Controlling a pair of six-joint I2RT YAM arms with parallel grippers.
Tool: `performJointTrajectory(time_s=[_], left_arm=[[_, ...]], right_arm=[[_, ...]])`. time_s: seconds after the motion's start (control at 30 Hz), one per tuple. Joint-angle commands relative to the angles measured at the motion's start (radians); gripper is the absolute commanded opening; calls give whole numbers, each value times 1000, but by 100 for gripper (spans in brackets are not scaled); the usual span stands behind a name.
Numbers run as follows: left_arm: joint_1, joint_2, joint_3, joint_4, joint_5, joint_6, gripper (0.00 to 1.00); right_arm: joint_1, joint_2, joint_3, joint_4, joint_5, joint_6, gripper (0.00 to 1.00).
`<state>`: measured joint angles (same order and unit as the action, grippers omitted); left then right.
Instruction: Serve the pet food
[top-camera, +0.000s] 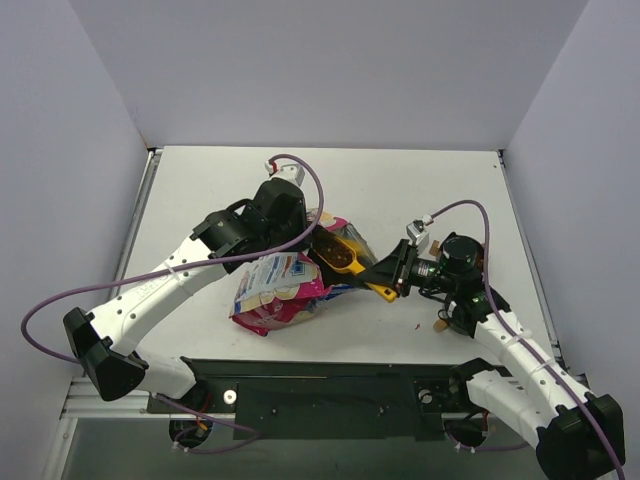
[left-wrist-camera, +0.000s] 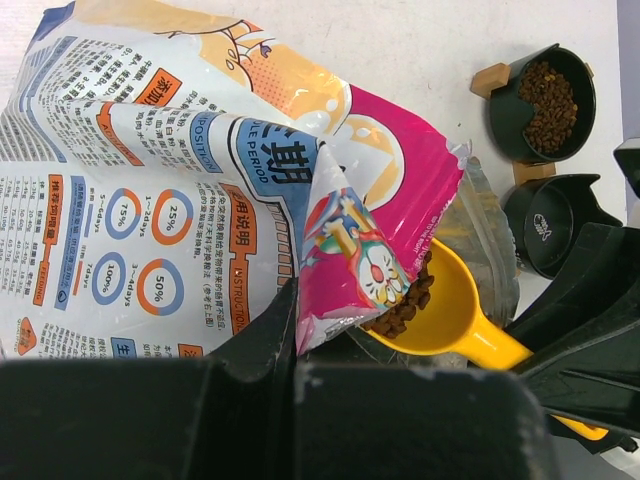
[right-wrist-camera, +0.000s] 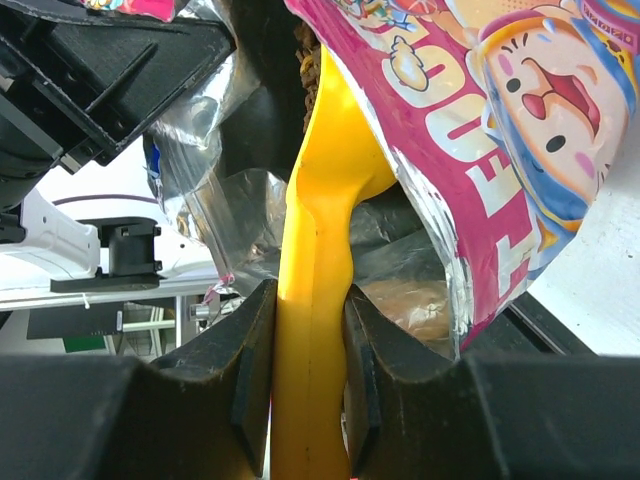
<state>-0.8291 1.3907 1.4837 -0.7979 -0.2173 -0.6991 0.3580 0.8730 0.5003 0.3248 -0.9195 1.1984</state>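
Along the left side of the white tabletop (top-camera: 200, 180), a bare strip lies between the pale grey left wall (top-camera: 70, 150) and the left arm (top-camera: 160, 285), whose purple cable (top-camera: 40, 320) loops out past the table's left edge. Further right, the left gripper (left-wrist-camera: 298, 345) is pinched tight on a folded flap at the mouth of the pink-and-blue glossy bag printed with cartoons (left-wrist-camera: 150, 150), which lies on its side near the middle of the table, mouth toward the right. Inside that mouth sits the yellow plastic scoop (left-wrist-camera: 455, 310), and the pet food (left-wrist-camera: 405, 305), small dark-brown kibble pellets, lies heaped in it against the bag's lip. The scoop's handle runs right into the right gripper (right-wrist-camera: 308, 310), whose jaws stand narrow and clamp it on both sides. Beyond the scoop in the left wrist view, a black round bowl (left-wrist-camera: 510, 120) on a wooden stand (left-wrist-camera: 490, 78) holds more kibble; just beside it a second black round bowl (left-wrist-camera: 560, 245) shows a small pale mark inside. Behind the bag and arms the tabletop is open up to the back wall (top-camera: 330, 70), and a narrower bare strip runs along the right wall (top-camera: 590, 150).
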Motion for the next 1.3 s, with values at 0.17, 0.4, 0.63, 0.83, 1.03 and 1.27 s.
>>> performJointTrajectory(time_s=[0.17, 0.4, 0.63, 0.83, 1.03, 1.27], left_arm=[[7, -21, 58, 72, -7, 19, 0], [24, -24, 69, 68, -16, 27, 0], [22, -1, 87, 72, 1, 20, 0], [24, 10, 104, 58, -10, 33, 0], [24, 28, 128, 31, -39, 23, 0], [25, 1, 106, 55, -100, 10, 0]], right_arm=[[-25, -89, 49, -78, -122, -112, 0], [-25, 56, -46, 560, -96, 247, 0], [-33, -15, 40, 146, -125, -43, 0], [-39, -94, -12, 80, -131, -59, 0], [-50, -192, -13, -13, -114, -37, 0], [-57, -281, 4, -159, -90, -76, 0]])
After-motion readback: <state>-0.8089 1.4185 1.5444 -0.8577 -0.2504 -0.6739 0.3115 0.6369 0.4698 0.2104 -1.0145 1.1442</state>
